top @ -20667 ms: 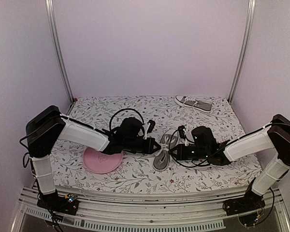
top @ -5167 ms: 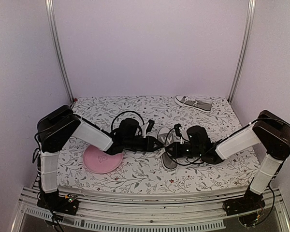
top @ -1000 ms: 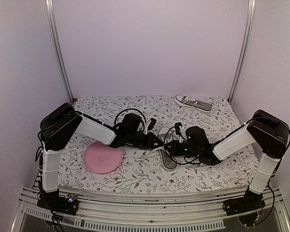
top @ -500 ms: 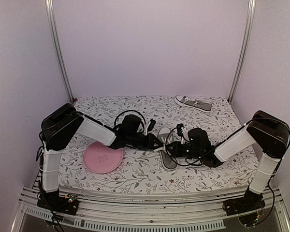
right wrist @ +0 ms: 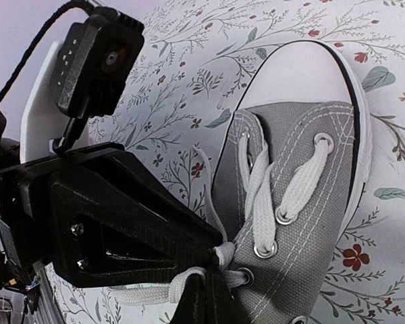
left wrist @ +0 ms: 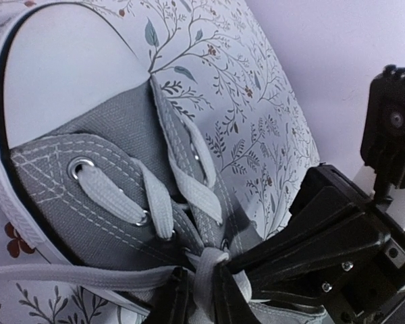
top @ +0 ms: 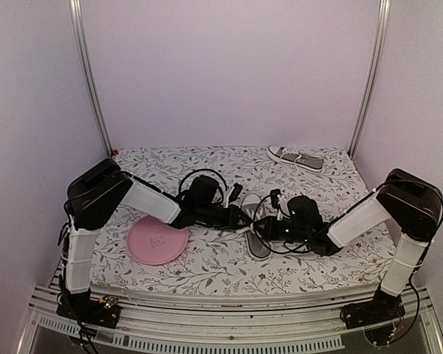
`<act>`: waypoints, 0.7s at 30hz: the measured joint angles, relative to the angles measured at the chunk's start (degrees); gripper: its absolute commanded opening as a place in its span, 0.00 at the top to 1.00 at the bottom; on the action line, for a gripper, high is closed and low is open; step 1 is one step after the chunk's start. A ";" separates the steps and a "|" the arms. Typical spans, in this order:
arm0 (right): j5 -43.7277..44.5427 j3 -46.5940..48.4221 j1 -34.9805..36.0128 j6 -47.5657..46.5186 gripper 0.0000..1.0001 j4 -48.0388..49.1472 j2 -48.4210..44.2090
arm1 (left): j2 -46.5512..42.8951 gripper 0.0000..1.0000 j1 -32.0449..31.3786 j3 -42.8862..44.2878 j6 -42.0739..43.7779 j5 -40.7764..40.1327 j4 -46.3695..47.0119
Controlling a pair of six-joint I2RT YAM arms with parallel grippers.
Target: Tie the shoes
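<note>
Shoe turned — left tool opens around a lace, right tool clamps one; floral cloth, lilac walls.

The grey shoe lies on the flowered table, with its white toe cap at the upper left. At the bottom edge, the left end effector opens its two dark fingers around a white lace. The black right end effector reaches the same spot.

One shoe lies on the table near its middle, with the plate to its left. The left gripper and right gripper meet over its laces from opposite sides. The other shoe lies well apart, at the far right.
</note>
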 measured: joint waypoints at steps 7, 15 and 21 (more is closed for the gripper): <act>-0.37 0.00 -0.09 0.20 0.98 0.20 0.00 | 0.00 0.83 -0.02 -1.22 -0.31 -0.04 2.45; -0.55 -0.02 -0.13 0.26 0.98 0.24 0.00 | -0.02 0.82 -0.04 -3.85 -1.95 -0.59 7.80; -0.68 -0.02 -0.17 0.39 0.98 0.39 0.00 | -0.02 0.82 -0.07 -4.55 -2.86 -0.79 9.40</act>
